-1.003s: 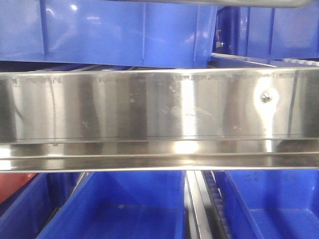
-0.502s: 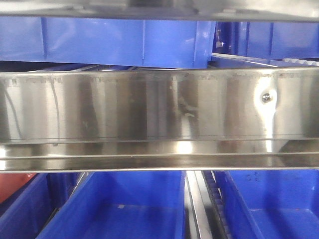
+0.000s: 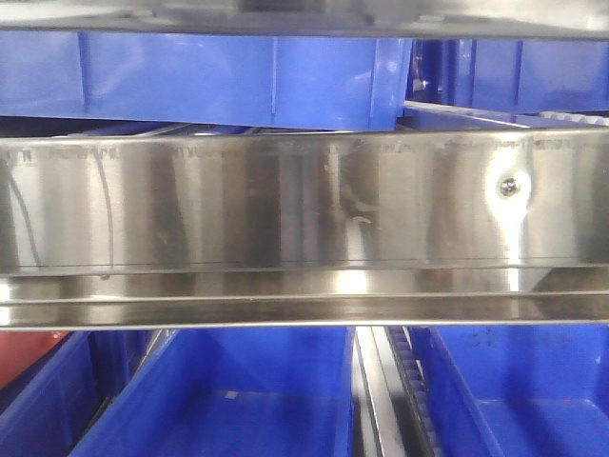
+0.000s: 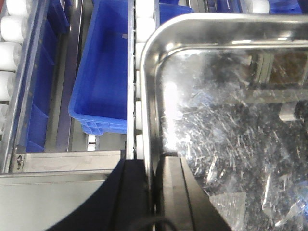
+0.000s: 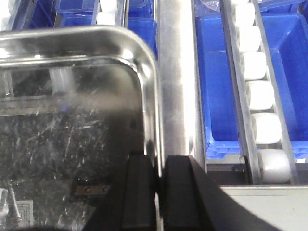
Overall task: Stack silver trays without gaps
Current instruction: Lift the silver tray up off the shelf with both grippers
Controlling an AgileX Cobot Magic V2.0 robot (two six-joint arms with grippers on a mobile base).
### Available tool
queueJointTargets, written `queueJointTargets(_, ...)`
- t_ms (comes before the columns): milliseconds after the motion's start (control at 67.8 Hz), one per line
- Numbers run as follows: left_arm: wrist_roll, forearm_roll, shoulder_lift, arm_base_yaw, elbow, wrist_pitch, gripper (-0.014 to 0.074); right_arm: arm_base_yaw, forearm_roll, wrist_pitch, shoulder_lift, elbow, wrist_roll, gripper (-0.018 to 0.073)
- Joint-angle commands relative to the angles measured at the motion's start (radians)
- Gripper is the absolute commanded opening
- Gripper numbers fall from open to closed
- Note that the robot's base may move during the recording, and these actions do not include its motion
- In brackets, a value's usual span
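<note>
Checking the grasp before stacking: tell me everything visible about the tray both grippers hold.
The tray is shiny, scratched steel: shallow, with rounded corners and a flat out-turned rim, its floor mirroring the surroundings. The left gripper pinches its left rim and the right gripper its right rim, each with one finger inside and one outside. It is held above blue bins and white rollers.

Front view: you see bright, even light, with vertical glare bands on the shelf rail (image 3: 285,205); the blue bins (image 3: 238,400) below look soft. Wrist views: on the silver tray (image 4: 231,120), the scratched floor throws speckled glare and the rim blooms white; the foreground is dark and unfocused.
</note>
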Motion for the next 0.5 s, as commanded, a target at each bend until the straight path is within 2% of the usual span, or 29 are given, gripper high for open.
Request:
queueJointTargets(0,0.027,-0.056,-0.006,-0.017,-0.005,-0.072,-0.0016,0.009,-0.008,-0.114,-0.009,-0.006,-0.006,-0.0015)
queueJointTargets(325,0.027,-0.084,-0.006,-0.017,-0.003,-0.072,-0.0016,0.009,-0.020,-0.133,-0.009,-0.006,-0.006,-0.0015)
queueJointTargets(487,0.027,-0.073,-0.006,-0.017,-0.003,-0.072,-0.0016,0.009,-0.027,-0.133,-0.009,-0.006,-0.006,-0.0015)
